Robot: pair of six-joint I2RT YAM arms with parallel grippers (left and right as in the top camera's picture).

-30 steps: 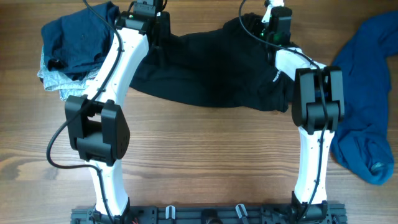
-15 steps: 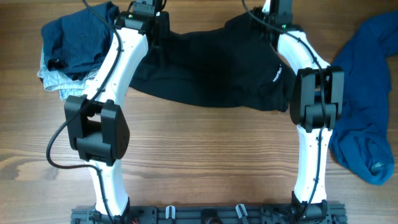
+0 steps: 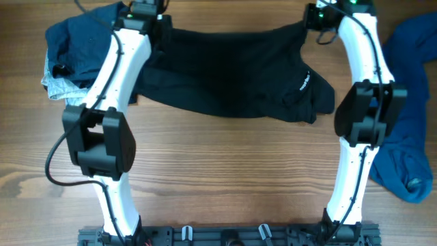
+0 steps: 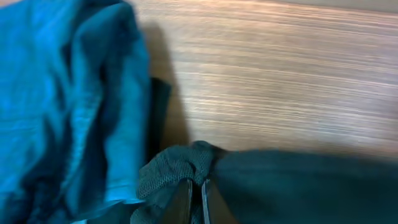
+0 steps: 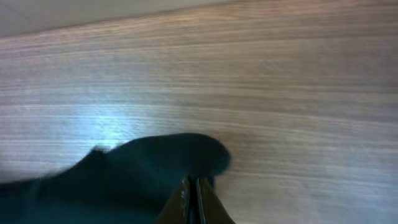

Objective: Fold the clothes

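Note:
A black garment (image 3: pixel 225 75) lies spread across the far middle of the table, its top edge stretched between both arms. My left gripper (image 3: pixel 160 27) is shut on its upper left corner; in the left wrist view the mesh fabric (image 4: pixel 177 168) bunches around the closed fingers (image 4: pixel 185 199). At the upper right corner my right gripper (image 3: pixel 311 17) is shut on the black cloth (image 5: pixel 149 174), fingertips (image 5: pixel 184 198) pressed together in the right wrist view. A small white label (image 3: pixel 302 83) shows on the garment's right side.
A heap of dark blue and grey clothes (image 3: pixel 78 51) sits at the far left, seen as blue fabric (image 4: pixel 62 106) in the left wrist view. Another blue garment (image 3: pixel 410 137) lies along the right edge. Bare wood (image 3: pixel 225 178) fills the near half.
My right gripper has shut on the garment's right corner and pulled it right and away, stretching the top edge straight. The left arm shifted slightly left with its corner.

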